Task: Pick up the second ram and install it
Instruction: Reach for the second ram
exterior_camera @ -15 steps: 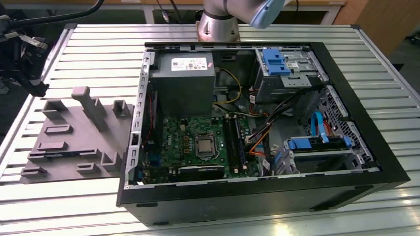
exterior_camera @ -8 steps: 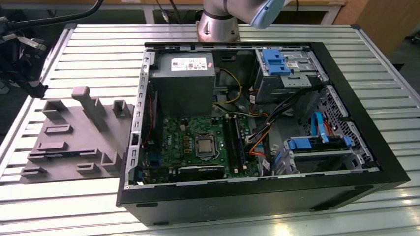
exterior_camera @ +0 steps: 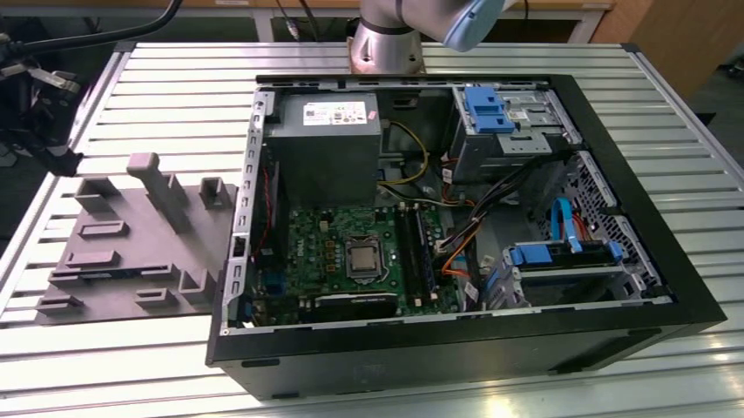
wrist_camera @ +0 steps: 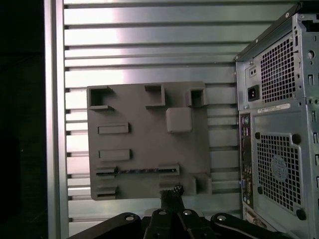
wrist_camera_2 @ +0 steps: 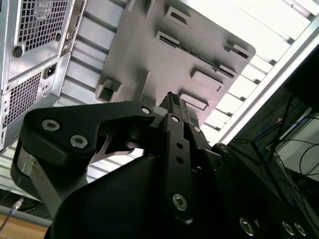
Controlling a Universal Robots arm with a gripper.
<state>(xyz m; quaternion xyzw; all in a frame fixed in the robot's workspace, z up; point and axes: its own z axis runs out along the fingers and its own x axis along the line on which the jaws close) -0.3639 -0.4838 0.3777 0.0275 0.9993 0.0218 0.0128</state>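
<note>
Fingers (wrist_camera: 172,198), apparently closed, hang above holder (wrist_camera: 144,144) with second ram (wrist_camera: 139,170).

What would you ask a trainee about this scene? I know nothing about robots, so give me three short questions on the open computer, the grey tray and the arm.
1. True or false: the second ram lies in the grey fixture, outside the computer case.
2. Pick one. In both wrist views the gripper hangs nearest to: A) the grey fixture; B) the power supply; C) the blue drive cages.
3. In the exterior view, on which side of the computer case does the grey fixture stand?

Key: 1 true; 2 A; 3 the exterior view's left.
</note>
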